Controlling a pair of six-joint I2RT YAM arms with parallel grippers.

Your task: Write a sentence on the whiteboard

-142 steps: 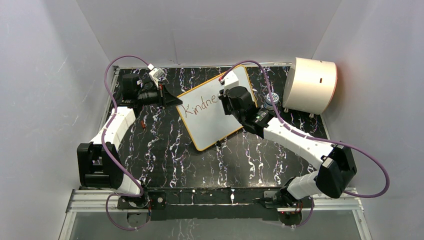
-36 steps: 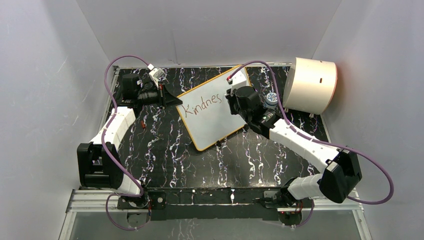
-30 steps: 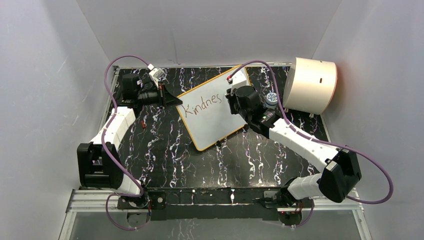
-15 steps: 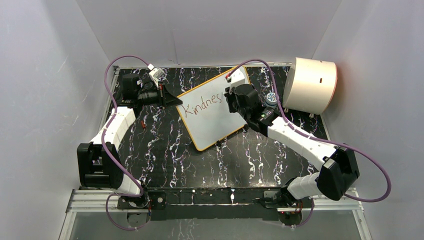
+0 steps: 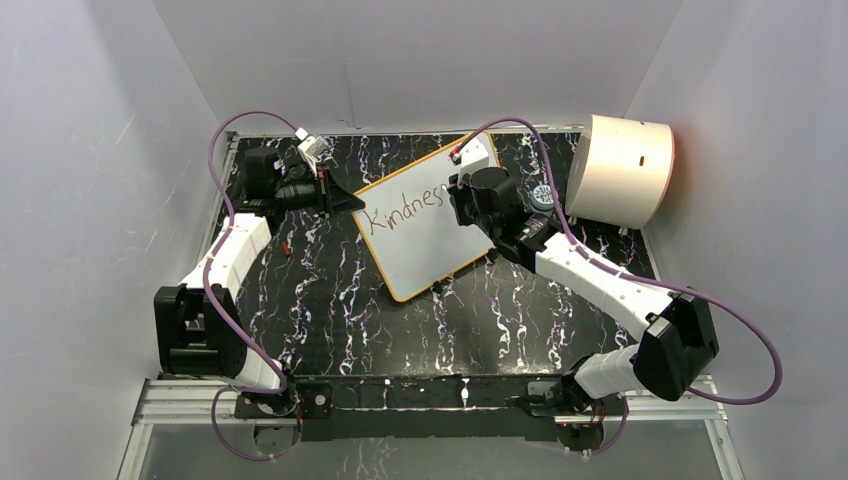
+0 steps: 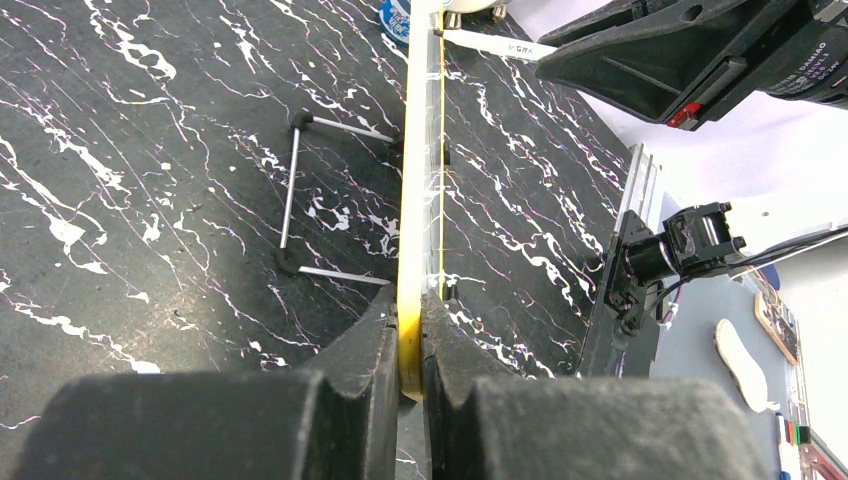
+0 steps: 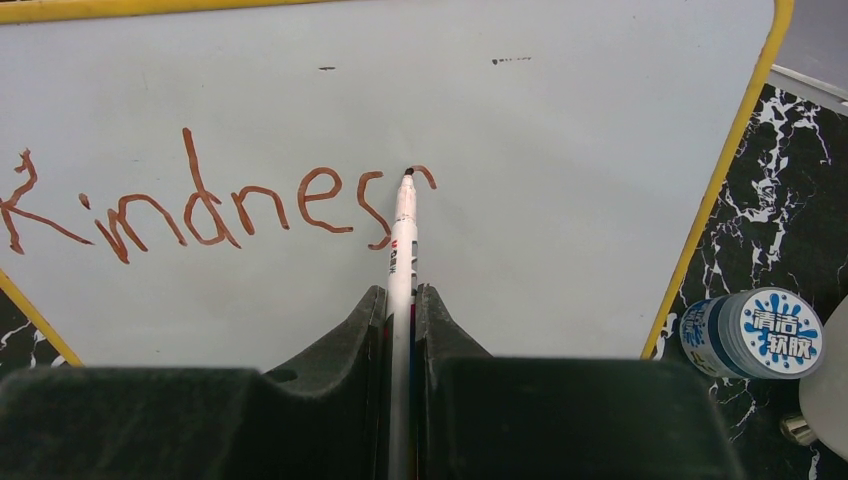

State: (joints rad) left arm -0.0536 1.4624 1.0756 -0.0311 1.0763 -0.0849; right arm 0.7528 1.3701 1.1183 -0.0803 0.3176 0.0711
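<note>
The whiteboard (image 5: 425, 235) with its orange-yellow rim stands tilted on the black marbled mat. My left gripper (image 5: 352, 201) is shut on its left edge, seen edge-on in the left wrist view (image 6: 412, 220) between my fingers (image 6: 410, 335). The sentence (image 7: 200, 205) reads "Kindnes" in dark red, with the start of one more letter. My right gripper (image 7: 400, 300) is shut on a white marker (image 7: 403, 235), its tip touching the board at that new stroke. In the top view the right gripper (image 5: 462, 192) is at the board's upper right and hides the end of the lettering (image 5: 400, 210).
A cream half-cylinder drum (image 5: 620, 170) stands at the back right. A small round blue-and-white jar (image 7: 755, 335) sits beside the board's right edge, also seen in the top view (image 5: 541, 196). The board's wire stand (image 6: 300, 200) rests on the mat behind it. Grey walls enclose the mat.
The right gripper has moved rightward along the board with the marker; the lettering has grown from "Kindne" to "Kindnes" plus a new stroke. The left arm has not moved.
</note>
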